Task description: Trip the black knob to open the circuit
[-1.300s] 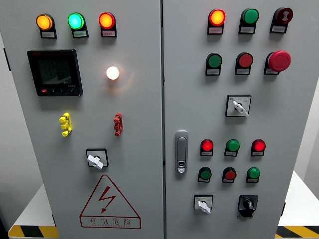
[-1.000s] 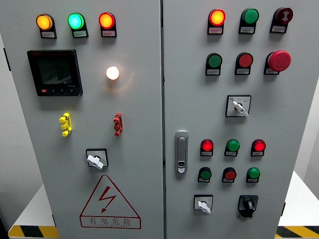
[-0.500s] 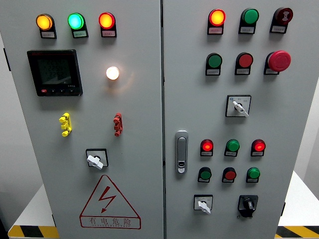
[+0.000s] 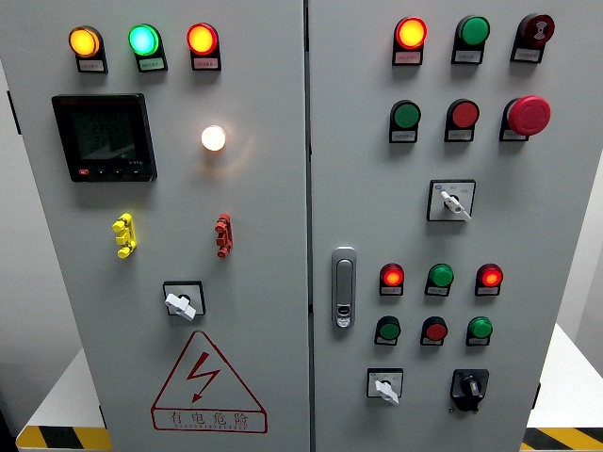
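A grey two-door electrical control cabinet (image 4: 264,311) fills the head view, its doors meeting at a vertical seam just left of centre. On the left door, a black digital meter (image 4: 104,137) sits at 10 o'clock, below a row of lit amber (image 4: 83,41), green (image 4: 143,40) and red-orange (image 4: 201,39) indicator lamps. A white lamp (image 4: 213,138) glows beside the meter. A red-bordered high-voltage warning triangle (image 4: 207,384) occupies the door's foot at 7 o'clock, beneath a white-handled selector switch (image 4: 181,301). On the right door, a red mushroom emergency-stop button (image 4: 529,114) stands at 2 o'clock, and a chrome door latch (image 4: 344,286) is set close by the seam. The black knob (image 4: 468,387), the task's target, sits at 5 o'clock near the right door's lower edge, to the right of a white-handled selector (image 4: 384,386) and below a green pushbutton (image 4: 480,329). Neither robot hand appears anywhere in the view, so the state of the fingers cannot be told, and nothing touches the knob.
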{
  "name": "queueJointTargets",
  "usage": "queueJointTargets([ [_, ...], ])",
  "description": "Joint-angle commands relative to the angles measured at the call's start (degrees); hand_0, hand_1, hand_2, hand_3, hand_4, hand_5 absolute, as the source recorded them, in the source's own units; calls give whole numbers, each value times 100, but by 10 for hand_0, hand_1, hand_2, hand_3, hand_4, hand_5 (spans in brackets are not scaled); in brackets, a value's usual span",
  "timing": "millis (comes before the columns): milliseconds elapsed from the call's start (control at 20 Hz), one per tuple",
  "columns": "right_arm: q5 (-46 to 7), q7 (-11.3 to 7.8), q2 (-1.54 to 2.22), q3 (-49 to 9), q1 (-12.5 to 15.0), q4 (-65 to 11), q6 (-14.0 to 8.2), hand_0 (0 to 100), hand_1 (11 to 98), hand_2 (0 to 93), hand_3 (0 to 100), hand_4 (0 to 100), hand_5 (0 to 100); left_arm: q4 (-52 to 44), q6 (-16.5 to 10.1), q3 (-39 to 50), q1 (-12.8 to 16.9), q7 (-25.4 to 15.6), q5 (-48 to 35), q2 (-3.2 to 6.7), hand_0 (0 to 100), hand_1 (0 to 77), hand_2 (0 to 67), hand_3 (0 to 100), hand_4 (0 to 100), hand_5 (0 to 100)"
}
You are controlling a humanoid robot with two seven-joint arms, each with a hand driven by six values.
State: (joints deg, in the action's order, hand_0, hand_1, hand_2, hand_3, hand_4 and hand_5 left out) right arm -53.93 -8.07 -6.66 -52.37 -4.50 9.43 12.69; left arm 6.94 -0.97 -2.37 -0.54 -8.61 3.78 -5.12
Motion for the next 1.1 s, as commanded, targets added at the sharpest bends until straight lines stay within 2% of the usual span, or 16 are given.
queueJointTargets([
  [0, -116, 16, -11, -376, -95, 16, -3, 718, 320, 33, 120, 90, 164, 0, 0, 0, 1, 0, 0, 2, 0, 31, 129, 214, 67, 16],
  [50, -474, 16, -20, -815, -104, 7, 6, 718, 320, 33, 121, 90, 164, 0, 0, 0, 1, 0, 0, 2, 0, 31, 129, 214, 67, 16],
  [150, -1693, 34, -28, -1510, -113, -54, 14, 716, 321, 34, 123, 90, 164, 0, 0, 0, 1, 0, 0, 2, 0, 31, 129, 214, 67, 16],
  [200, -1978, 34, -29, -1696, -104, -124, 15, 715, 321, 34, 126, 90, 164, 0, 0, 0, 1, 0, 0, 2, 0, 31, 129, 214, 67, 16],
  [400, -2069, 209, -37, -2075, -130, -485, 164, 713, 322, 34, 130, 90, 164, 0, 0, 0, 1, 0, 0, 2, 0, 31, 129, 214, 67, 16],
  [550, -2069, 210, -29, -2155, -130, -494, 164, 712, 323, 33, 131, 91, 164, 0, 0, 0, 1, 0, 0, 2, 0, 30, 129, 214, 67, 16],
  [650, -2060, 210, -37, -2129, -130, -494, 164, 711, 323, 33, 132, 91, 164, 0, 0, 0, 1, 0, 0, 2, 0, 30, 129, 214, 67, 16],
  [750, -2138, 218, -29, -2312, -130, -538, 164, 711, 324, 33, 133, 91, 163, 0, 0, 0, 1, 0, 0, -7, 0, 31, 129, 214, 67, 16],
  [900, -2919, 218, -29, -2892, -148, -556, 164, 709, 325, 33, 136, 92, 163, 0, 0, 0, 1, 0, 0, 2, 0, 31, 129, 214, 67, 16],
  [1000, -3088, 227, -37, -3033, -148, -739, 173, 709, 325, 32, 137, 92, 163, 0, 0, 0, 1, 0, 0, 2, 0, 31, 129, 214, 67, 16],
  [1050, -3149, 218, -29, -3121, -148, -793, 173, 709, 325, 32, 137, 92, 163, 0, 0, 0, 1, 0, 0, 2, 0, 31, 129, 214, 67, 16],
])
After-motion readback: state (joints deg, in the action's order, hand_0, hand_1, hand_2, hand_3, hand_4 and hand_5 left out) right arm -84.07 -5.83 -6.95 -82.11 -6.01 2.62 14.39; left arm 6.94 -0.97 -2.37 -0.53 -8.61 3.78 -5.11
